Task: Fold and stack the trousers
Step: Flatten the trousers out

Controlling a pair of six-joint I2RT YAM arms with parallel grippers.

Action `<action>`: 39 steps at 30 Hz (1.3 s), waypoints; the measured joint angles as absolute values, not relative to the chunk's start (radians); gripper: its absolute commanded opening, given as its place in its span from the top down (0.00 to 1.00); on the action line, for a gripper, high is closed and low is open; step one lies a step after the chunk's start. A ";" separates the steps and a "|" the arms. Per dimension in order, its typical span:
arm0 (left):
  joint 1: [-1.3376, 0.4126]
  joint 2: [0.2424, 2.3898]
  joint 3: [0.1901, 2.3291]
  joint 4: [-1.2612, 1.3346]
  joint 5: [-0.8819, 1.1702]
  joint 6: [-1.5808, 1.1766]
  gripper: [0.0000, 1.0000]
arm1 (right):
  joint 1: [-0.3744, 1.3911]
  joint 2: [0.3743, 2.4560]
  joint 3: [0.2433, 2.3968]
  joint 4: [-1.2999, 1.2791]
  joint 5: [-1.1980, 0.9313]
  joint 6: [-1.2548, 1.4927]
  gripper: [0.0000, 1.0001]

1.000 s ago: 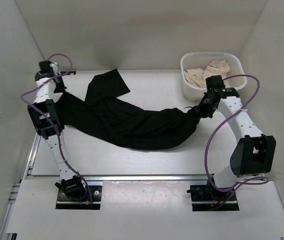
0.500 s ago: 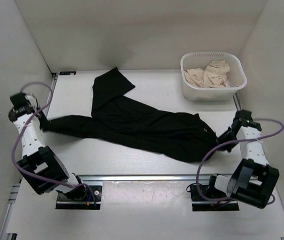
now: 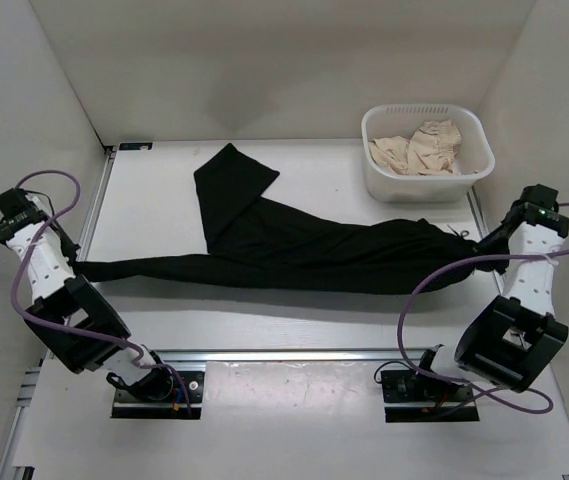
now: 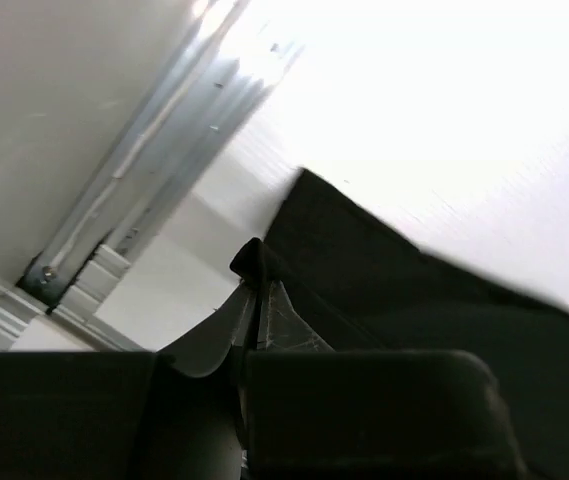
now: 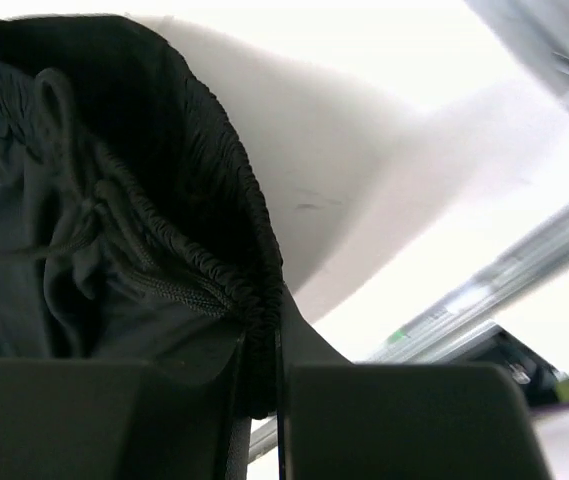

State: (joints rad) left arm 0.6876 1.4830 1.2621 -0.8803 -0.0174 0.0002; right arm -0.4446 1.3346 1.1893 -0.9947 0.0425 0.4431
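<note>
Spanning the white table (image 3: 294, 312) from left edge to right edge, the trousers (image 3: 294, 250) hang taut, with one leg folded back toward the far edge. White basket (image 3: 376, 178) sits at the far right corner, holding beige cloth pieces (image 3: 419, 148). Left gripper (image 4: 257, 300) is clamped on a leg hem; right gripper (image 5: 269, 340) is clamped on the elastic waistband.

Plain black trousers (image 3: 294, 250) on a white table (image 3: 314, 315).
They are solid matte black from the black left gripper (image 3: 72, 262) across to the black right gripper (image 3: 484, 255); beyond the right gripper, a white basket (image 3: 419, 186) holds beige cloths (image 3: 419, 148). The arms (image 3: 39, 265) are white with black joints, the cables (image 3: 405, 310) purple.
</note>
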 measured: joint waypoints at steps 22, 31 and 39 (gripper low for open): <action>0.862 1.293 0.731 -0.773 -0.273 0.001 0.82 | -0.648 1.402 0.894 -0.993 0.193 0.451 1.00; 0.887 1.301 0.767 -0.799 -0.326 0.002 0.16 | -0.656 1.470 0.968 -0.995 0.211 0.434 0.22; 0.801 1.353 0.950 -0.860 -0.262 0.000 0.24 | -0.505 1.470 0.989 -1.006 0.228 0.427 0.22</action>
State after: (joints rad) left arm 0.8013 1.3533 0.9504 -0.8597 -0.2615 0.0002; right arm -0.5045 1.4704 0.9890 -1.0058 0.2279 0.4271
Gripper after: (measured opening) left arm 0.783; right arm 0.776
